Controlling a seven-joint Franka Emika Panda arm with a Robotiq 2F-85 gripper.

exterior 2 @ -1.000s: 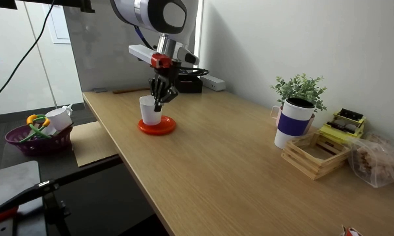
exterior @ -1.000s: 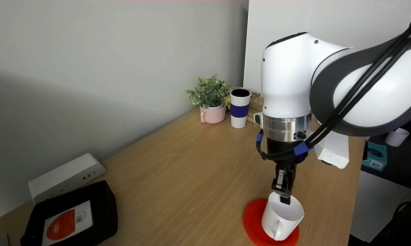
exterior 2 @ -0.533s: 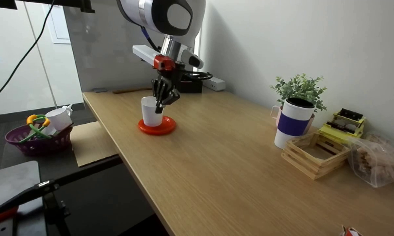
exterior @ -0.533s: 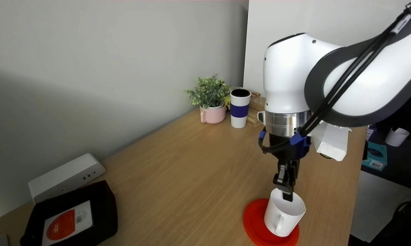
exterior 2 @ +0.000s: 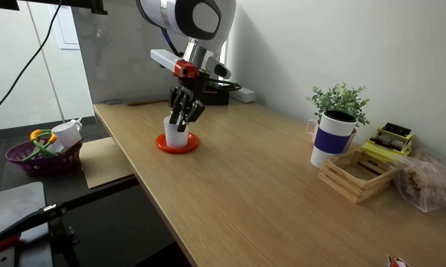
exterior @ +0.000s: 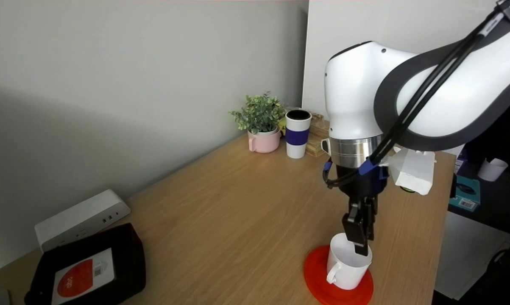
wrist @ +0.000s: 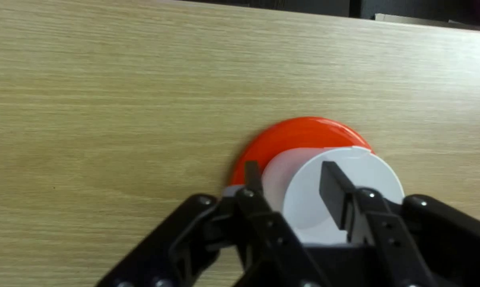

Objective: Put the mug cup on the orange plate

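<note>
I log the mug cup [exterior: 348, 267] upright on the orange plate [exterior: 316, 273], lower right in an exterior view, gripper [wrist: 291, 169] spread, one finger [wrist: 337, 195] apparently inside the mouth; if I retreat sideways before clearing the rim, it could tip.

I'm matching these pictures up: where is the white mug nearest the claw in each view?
In an exterior view: white mug low, right of centre, on the orange plate.
In an exterior view: white mug left of centre, about mid-height, on the orange plate.
Wrist view: white mug right of centre, below mid-height, partly hidden by the claw.
Shared landmark: the orange plate, in all three views.
</note>
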